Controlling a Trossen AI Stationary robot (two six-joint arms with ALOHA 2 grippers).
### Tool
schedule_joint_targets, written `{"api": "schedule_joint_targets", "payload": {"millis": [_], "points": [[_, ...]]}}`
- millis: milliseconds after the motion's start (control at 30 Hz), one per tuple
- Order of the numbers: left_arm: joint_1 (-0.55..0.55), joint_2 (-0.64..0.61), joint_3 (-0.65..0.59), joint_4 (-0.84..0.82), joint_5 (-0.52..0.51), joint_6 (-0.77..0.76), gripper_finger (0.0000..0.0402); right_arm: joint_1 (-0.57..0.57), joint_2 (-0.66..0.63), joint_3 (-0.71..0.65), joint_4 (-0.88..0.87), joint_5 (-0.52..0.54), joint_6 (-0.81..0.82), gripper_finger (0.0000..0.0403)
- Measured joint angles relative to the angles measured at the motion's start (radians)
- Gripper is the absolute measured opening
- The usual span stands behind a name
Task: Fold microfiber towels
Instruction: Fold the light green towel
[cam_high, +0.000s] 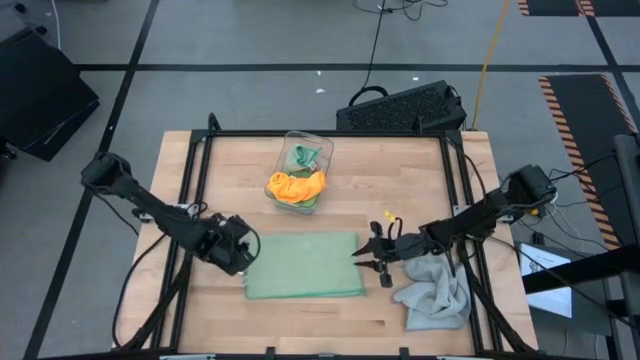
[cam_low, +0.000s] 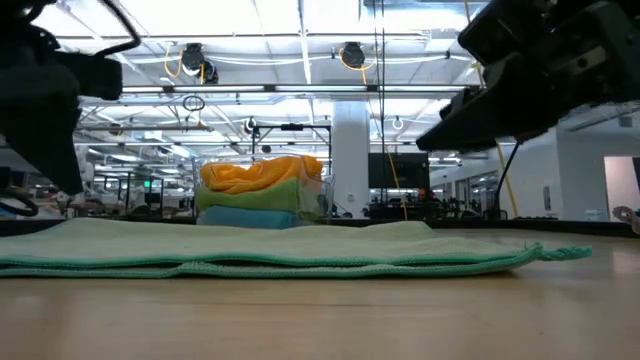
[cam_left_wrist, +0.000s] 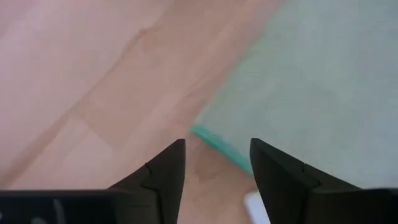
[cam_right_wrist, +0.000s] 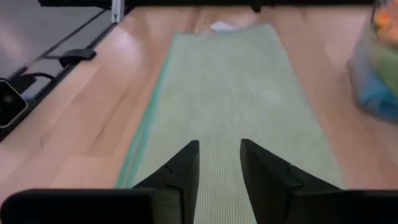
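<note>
We judge the sage green towel (cam_high: 304, 265) mid-table folded once between our open, empty left gripper (cam_high: 240, 250) and right gripper (cam_high: 372, 253); the grey towel (cam_high: 434, 295) to the right remains crumpled.

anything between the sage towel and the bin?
No. In the high view only bare tabletop separates the sage green towel from the clear plastic bin.
</note>
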Motion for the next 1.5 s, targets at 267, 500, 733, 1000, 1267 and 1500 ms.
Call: {"api": "schedule_joint_targets", "payload": {"millis": [267,500,733,1000,1267,1500], "points": [[0.145,-0.097,-0.005,0.055,0.109,0.263,0.0255,-0.046,-0.001,0.045,-0.010,-0.009,-0.093,0.0125],[0.235,-0.073,-0.029,0.082,0.188,0.457,0.0251,-0.122,-0.001,0.095,-0.047,-0.088,-0.110,0.0139],[0.286,-0.069,-0.143,0.235,0.210,0.522,0.0217,-0.166,-0.001,0.106,-0.051,-0.104,-0.146,0.0141],[0.278,-0.070,-0.222,0.347,0.274,0.574,0.0133,-0.184,-0.001,0.106,-0.040,-0.139,-0.144,0.0141],[0.253,-0.074,-0.160,0.306,0.302,0.625,0.0013,-0.227,0.101,0.218,-0.025,-0.138,-0.091,0.0141],[0.248,-0.074,-0.029,0.129,0.303,0.598,0.0007,-0.270,0.345,0.508,-0.085,-0.225,-0.093,0.0141]]}}
